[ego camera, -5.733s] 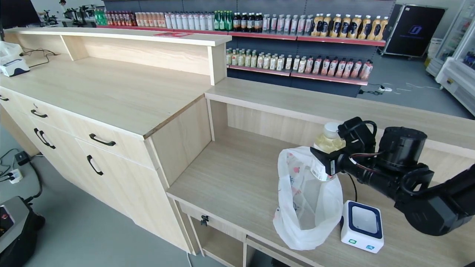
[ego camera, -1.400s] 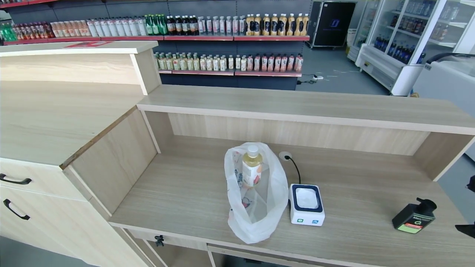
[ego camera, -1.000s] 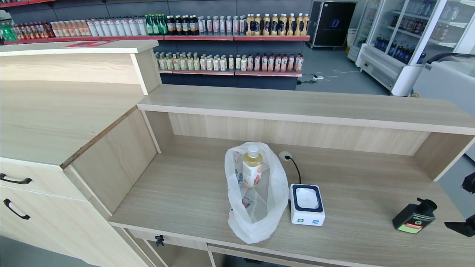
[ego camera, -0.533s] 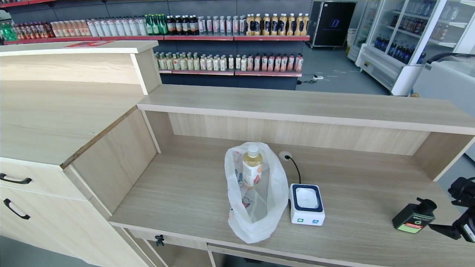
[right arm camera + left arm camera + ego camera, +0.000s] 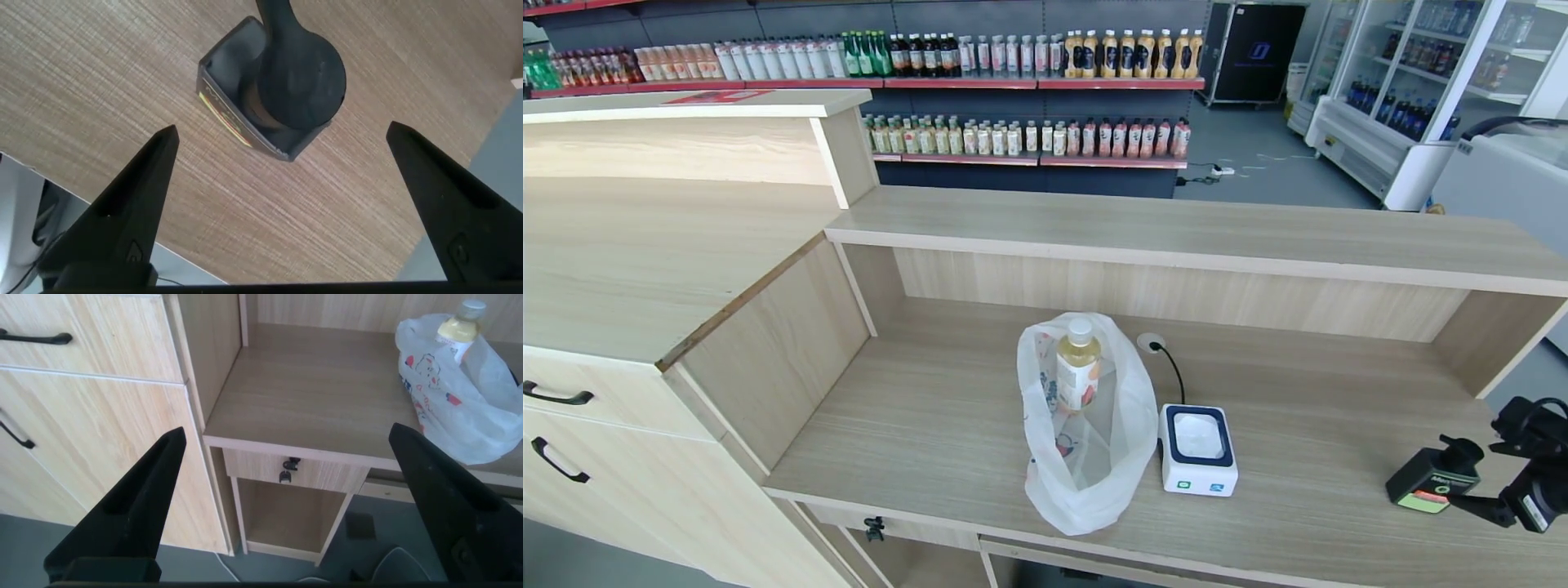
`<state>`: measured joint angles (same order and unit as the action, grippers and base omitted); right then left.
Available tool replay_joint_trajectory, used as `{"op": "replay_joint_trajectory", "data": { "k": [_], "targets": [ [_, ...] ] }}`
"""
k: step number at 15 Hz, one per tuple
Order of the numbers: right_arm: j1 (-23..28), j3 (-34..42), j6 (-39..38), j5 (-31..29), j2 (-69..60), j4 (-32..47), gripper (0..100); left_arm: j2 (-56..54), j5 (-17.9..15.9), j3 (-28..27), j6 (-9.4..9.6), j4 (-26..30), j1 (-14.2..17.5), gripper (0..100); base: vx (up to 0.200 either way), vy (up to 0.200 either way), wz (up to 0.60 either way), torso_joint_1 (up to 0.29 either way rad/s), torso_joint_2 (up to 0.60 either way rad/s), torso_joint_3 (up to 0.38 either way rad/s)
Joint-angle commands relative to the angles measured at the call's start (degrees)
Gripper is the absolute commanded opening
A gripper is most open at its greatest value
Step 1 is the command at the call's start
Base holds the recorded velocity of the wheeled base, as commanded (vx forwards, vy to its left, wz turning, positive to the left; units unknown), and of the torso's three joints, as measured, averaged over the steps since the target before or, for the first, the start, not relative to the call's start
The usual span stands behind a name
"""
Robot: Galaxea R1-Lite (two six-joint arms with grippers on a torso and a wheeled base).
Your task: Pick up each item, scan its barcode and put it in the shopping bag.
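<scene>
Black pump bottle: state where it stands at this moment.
In the head view, the black pump bottle stands at the counter's right end, right of the scanner, facing the open right pincer.

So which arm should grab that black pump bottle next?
Right. The right gripper, open, is just to the right of the black pump bottle; the left gripper is off the front of the counter, beyond the shopping bag.

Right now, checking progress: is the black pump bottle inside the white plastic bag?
No, the black pump bottle is on the wooden counter, outside the bag.
</scene>
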<state>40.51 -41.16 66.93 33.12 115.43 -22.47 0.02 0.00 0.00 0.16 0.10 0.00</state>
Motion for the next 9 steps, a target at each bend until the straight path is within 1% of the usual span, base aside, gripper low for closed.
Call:
{"op": "replay_joint_trajectory", "data": {
  "k": [1, 5, 9],
  "targets": [
    [-0.5, -0.7, 0.0, 0.2, 2.3, -0.1, 100, 0.0, 0.0, 0.0, 0.02, 0.0, 0.0, 100, 0.0, 0.0, 0.0, 0.0, 0.0, 0.0],
    [-1.9, -0.9, 0.0, 1.1, 4.2, -0.1, 100, 0.0, 0.0, 0.0, 0.02, 0.0, 0.0, 100, 0.0, 0.0, 0.0, 0.0, 0.0, 0.0],
    [-3.7, -2.6, 0.0, 1.5, 5.9, -0.2, 100, 0.0, 0.0, 0.0, 0.02, 0.0, 0.0, 100, 0.0, 0.0, 0.0, 0.0, 0.0, 0.0]
  ]
}}
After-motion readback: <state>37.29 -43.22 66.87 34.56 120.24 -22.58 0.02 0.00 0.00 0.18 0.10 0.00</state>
